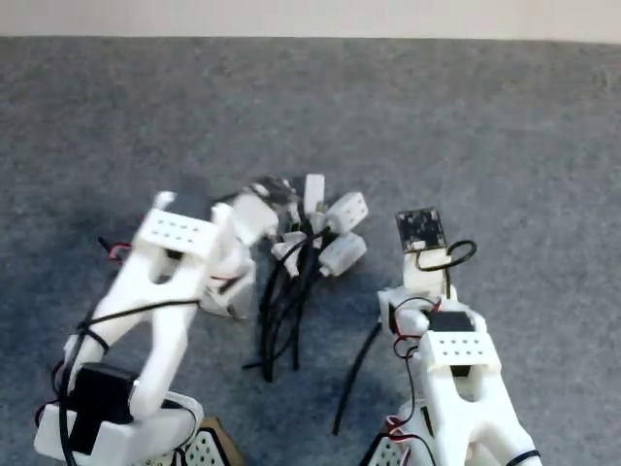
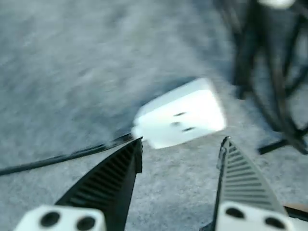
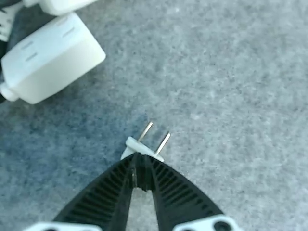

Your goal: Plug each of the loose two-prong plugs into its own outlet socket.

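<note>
My left gripper point(image 2: 179, 142) is open, its two black fingers on either side of a white outlet socket point(image 2: 180, 118) that lies on the grey carpet just ahead of the tips. The socket's two slots face up, and a black cable point(image 2: 62, 158) runs away from it. My right gripper point(image 3: 140, 161) is shut on a small white two-prong plug point(image 3: 143, 147) whose metal prongs point forward, off the carpet. A second white outlet socket point(image 3: 48, 57) lies a short way ahead of that plug. In the high view, several white sockets and plugs point(image 1: 325, 228) sit bunched between the two arms.
A tangle of black cables point(image 1: 281, 311) trails from the bunch toward the front of the table. One loose black cable point(image 1: 354, 374) lies beside the right arm point(image 1: 456, 359). Grey carpet point(image 1: 505, 126) stretches open behind and to the right.
</note>
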Robot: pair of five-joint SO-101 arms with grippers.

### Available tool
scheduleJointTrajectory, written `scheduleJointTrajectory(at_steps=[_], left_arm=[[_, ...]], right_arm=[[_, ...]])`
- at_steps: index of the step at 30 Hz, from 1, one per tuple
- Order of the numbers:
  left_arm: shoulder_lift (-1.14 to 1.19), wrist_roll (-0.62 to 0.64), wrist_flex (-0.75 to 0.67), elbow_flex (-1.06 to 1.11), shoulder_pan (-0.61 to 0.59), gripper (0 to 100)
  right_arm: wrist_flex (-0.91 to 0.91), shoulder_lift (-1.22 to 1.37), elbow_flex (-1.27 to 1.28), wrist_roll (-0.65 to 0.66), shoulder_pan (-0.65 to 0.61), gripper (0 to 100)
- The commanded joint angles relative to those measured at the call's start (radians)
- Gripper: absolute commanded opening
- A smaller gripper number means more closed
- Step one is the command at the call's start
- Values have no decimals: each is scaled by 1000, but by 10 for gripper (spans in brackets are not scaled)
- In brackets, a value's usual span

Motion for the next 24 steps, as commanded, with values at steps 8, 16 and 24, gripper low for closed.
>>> scheduleJointTrajectory(at_steps=[8, 16, 24], left_arm=[[-24, 18, -199, 157, 62, 264], [84, -58, -307, 128, -35, 264], [437, -60, -238, -188, -128, 263]], right_arm=[[-21, 12, 1, 12, -8, 6], [-21, 12, 1, 12, -8, 6], [-21, 12, 1, 12, -8, 6]])
